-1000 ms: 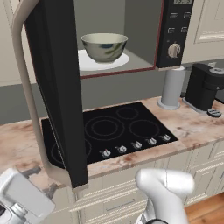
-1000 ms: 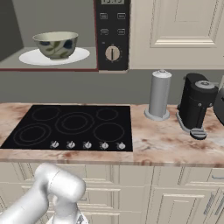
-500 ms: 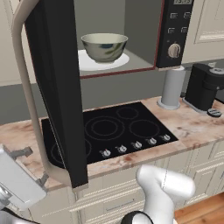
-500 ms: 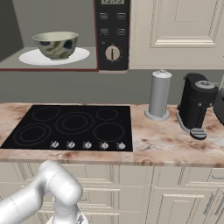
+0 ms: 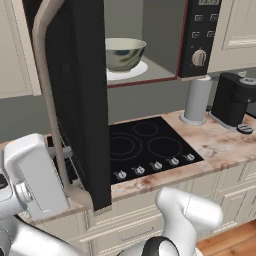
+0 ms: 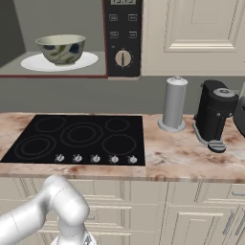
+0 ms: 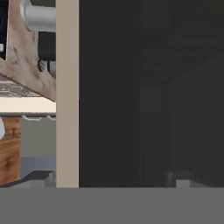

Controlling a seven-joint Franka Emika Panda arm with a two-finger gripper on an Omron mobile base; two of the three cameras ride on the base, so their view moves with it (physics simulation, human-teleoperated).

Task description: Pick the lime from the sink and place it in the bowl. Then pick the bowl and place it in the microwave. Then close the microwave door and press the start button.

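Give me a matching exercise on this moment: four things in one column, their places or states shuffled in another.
Things:
1. bowl
2. microwave door
3. paper towel roll
4. coffee machine

Places or states:
A. swung wide open
B. on the counter just right of the stovetop
C. on the white plate inside the microwave
D. on the counter just right of the paper towel roll

Pairs: 1-C, 2-A, 3-B, 4-D

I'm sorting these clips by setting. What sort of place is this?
A rendered home kitchen, it seems: a black microwave stands open above a marble-look counter, a black cooktop with front knobs is set into it, and a dark coffee machine stands among cream cabinets.
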